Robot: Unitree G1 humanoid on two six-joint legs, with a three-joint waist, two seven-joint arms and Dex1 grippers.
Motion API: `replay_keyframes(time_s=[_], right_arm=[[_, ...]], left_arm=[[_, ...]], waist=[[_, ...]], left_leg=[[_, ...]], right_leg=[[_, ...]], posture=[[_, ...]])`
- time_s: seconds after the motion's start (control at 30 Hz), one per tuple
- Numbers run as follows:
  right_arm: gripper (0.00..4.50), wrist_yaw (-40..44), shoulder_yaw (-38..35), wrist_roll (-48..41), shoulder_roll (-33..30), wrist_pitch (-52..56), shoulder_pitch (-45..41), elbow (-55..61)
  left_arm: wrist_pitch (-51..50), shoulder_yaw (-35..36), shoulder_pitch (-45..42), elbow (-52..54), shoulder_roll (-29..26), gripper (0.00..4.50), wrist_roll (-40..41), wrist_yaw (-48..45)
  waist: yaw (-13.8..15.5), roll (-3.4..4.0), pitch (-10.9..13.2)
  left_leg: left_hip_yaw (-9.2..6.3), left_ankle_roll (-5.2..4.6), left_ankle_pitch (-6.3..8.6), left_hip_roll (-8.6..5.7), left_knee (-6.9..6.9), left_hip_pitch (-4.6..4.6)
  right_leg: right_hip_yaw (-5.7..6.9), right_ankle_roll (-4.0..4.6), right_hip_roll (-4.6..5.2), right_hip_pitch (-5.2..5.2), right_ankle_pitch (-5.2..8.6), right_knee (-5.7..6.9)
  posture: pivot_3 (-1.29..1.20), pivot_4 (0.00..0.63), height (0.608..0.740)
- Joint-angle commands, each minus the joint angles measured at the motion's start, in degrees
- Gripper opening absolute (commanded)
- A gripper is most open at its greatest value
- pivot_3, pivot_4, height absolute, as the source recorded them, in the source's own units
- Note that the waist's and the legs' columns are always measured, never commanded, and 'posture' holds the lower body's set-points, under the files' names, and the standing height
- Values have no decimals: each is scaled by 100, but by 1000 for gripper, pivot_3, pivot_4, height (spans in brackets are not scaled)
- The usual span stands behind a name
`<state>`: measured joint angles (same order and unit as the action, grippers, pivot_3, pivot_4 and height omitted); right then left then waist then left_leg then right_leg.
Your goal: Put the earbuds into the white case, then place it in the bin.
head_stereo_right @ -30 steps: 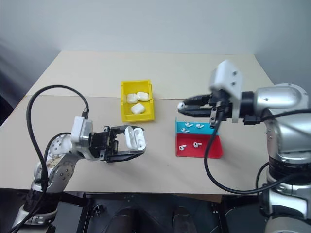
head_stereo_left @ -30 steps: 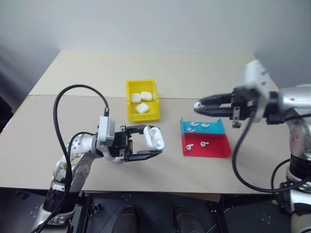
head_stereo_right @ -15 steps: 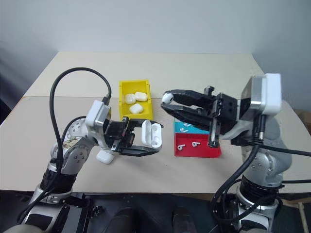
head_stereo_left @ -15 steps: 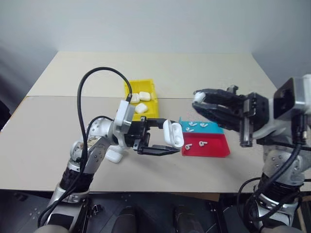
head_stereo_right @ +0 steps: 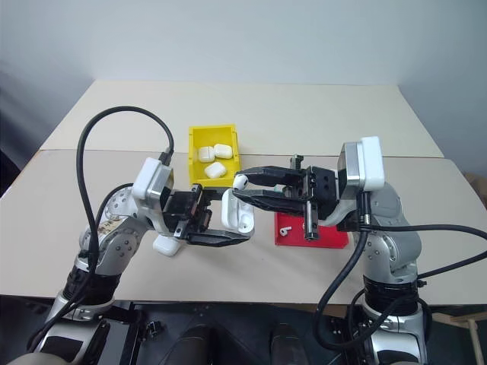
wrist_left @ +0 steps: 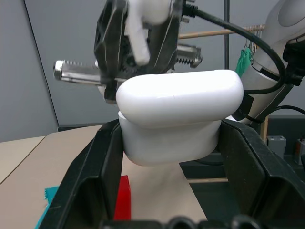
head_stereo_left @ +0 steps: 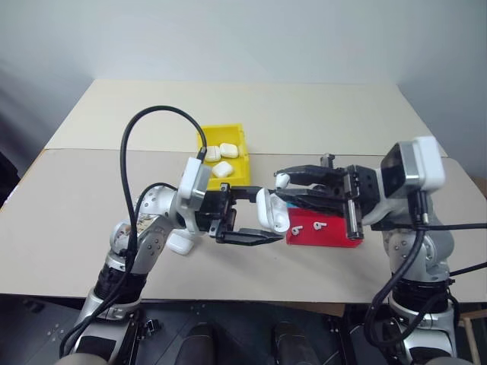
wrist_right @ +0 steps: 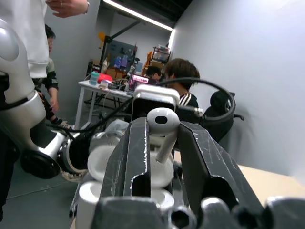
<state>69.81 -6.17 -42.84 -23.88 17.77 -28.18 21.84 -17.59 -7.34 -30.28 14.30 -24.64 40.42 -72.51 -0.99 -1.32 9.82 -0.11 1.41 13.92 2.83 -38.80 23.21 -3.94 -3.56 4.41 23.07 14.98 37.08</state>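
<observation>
Beige bench [head_stereo_left: 91, 190] under a grey wall carries the work. Above it, the left gripper [head_stereo_left: 255, 215] clamps the white case [head_stereo_left: 272, 211] between its black fingers, the lid hinged open. The right gripper [head_stereo_left: 283, 187] pinches one earbud [head_stereo_left: 281, 181] between its nearly closed fingers, the bud poised just over the open case, stem hanging down. At the back, the yellow bin [head_stereo_left: 205, 152] holds three closed cases. One more white case [head_stereo_left: 179, 243] lies on the bench beside the left arm. A red and blue tray [head_stereo_left: 331, 237] sits below the right gripper, with two earbuds visible in its red part; the rest is hidden.
</observation>
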Motion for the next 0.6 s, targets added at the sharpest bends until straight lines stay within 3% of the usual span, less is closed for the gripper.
replay_keyframes(time_s=[0.03, 0.6], right_arm=[[732, 51, 37, 23, -85, -265, 35, 58], [732, 211, 385, 376, -355, -714, 220, -213]], left_arm=[[77, 95, 23, 225, -9, 2737, 3, 45], [186, 111, 41, 206, 47, 2737, -111, 98]], waist=[[-6, 0, 0], [3, 0, 0]], left_leg=[[0, 0, 0, 0, 0, 0], [0, 0, 0, 0, 0, 0]], right_leg=[[0, 0, 0, 0, 0, 0], [0, 0, 0, 0, 0, -1]], posture=[[0, 150, 740], [0, 150, 740]])
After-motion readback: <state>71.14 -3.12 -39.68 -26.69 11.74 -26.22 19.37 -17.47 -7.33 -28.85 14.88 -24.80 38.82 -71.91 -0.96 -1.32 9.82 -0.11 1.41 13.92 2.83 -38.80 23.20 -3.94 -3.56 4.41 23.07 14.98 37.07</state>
